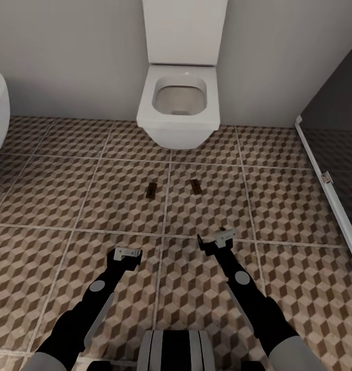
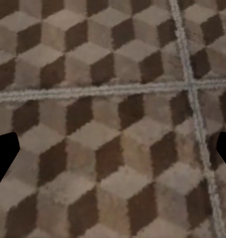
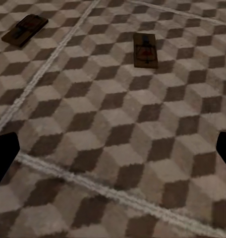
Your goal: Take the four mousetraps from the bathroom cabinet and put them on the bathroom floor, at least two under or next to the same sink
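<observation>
Light even and diffuse, moderately bright, source not discernible. No glare on the brown, beige and white cube-patterned tile floor (image 1: 119, 288). Soft grey shading inside the bowl of the white ceramic toilet (image 1: 179, 105) at 12 o'clock in the head view; faint shade on the floor under it. Dark panel at 3 o'clock reads dim. Wrist views soft, pixelated; grout lines fuzzy. No edge distortion noticed.
</observation>
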Robot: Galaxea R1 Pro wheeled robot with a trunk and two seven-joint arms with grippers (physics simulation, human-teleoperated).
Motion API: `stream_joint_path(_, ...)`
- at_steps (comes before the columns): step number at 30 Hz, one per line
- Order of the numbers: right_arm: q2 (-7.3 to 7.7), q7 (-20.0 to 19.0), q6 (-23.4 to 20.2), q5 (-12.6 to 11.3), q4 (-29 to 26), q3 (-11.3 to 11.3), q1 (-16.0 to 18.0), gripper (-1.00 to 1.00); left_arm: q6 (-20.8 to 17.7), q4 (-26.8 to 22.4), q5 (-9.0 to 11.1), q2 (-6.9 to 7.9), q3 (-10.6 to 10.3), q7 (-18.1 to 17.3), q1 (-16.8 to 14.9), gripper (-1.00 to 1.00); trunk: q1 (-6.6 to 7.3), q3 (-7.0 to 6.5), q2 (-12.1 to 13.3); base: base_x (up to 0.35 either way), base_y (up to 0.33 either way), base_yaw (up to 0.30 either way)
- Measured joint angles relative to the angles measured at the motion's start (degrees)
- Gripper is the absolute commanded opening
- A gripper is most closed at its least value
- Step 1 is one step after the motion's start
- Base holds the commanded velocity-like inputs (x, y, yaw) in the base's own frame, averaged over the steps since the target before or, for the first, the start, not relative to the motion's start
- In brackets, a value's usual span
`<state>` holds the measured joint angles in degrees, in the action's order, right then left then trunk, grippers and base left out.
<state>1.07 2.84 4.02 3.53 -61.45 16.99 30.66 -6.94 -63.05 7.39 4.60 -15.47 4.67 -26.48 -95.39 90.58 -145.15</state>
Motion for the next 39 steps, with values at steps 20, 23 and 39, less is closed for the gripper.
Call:
stream_joint_path(20, 5.45, -0.02, 5.15, -3.65, 1.35, -0.12, -2.95, 1.00, 0.19, -0.45, 0.04, 1.49, 0.00, 0.02, 1.92, 1.00, 0.52, -4.43, 0.27, 0.000, 0.000, 0.000)
stream_joint_path(23, 5.98, 0.00, 6.22, -4.59, 1.85, -0.15, -3.29, 1.00, 0.22, -0.59, 0.08, 2.05, 0.00, 0.03, 1.96, 1.00, 0.59, -5.10, 0.31, 0.000, 0.000, 0.000)
stream_joint_path(39, 9.96, -0.01, 9.20, -8.84, 3.59, -0.21, -5.12, 1.00, 0.26, -0.93, 0.29, 5.96, 0.00, 0.03, 3.62, 1.00, 1.00, -8.65, 0.52, 0.000, 0.000, 0.000)
